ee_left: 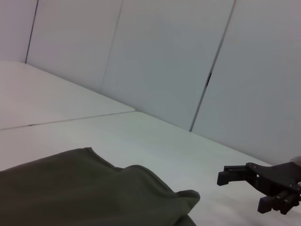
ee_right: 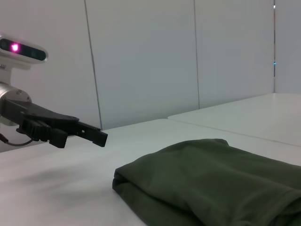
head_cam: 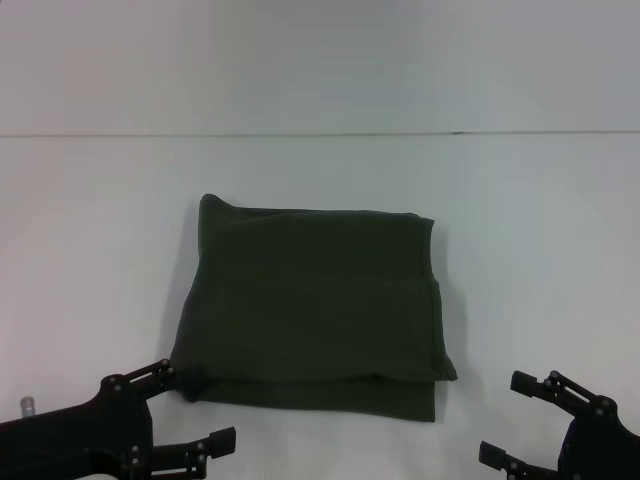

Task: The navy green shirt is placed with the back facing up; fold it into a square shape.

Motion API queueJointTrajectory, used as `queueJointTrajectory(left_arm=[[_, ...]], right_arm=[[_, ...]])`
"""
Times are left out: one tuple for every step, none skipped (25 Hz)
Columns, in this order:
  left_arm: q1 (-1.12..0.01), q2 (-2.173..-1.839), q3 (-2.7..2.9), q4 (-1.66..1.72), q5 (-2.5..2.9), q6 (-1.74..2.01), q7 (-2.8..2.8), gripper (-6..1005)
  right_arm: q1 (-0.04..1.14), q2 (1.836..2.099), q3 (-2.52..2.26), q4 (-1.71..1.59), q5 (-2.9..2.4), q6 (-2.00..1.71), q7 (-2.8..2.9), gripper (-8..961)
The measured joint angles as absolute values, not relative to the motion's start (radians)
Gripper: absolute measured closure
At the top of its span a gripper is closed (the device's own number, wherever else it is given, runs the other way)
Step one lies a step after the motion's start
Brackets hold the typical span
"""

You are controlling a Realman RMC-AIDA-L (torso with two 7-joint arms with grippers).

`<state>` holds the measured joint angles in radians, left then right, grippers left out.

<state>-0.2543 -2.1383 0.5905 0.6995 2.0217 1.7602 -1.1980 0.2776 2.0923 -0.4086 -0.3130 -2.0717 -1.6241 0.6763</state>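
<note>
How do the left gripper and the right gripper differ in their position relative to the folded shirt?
The left gripper sits at the navy green shirt's near-left corner, its upper finger almost meeting the cloth; the right gripper stands apart from the near-right corner, with bare white table between. More of the left arm shows in the head view than of the right. Both grippers are black, open and empty, low near the table's near edge.

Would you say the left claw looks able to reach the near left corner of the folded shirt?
Probably yes: the left claw is open right beside the navy green shirt, with nothing between them.
</note>
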Motion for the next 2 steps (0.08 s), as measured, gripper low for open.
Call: queueJointTrajectory(left_arm=[[-0.255,-2.138,0.591,0.699,2.022,1.76,-1.198,90],[-0.255,-2.138,0.592,0.698,2.022,1.76,-1.199,90]], right_arm=[[0.277,2.092,-0.408,-0.313,-2.071,-1.625,0.676,7],[0.277,2.092,-0.408,-0.314,-2.071,-1.625,0.676,7]])
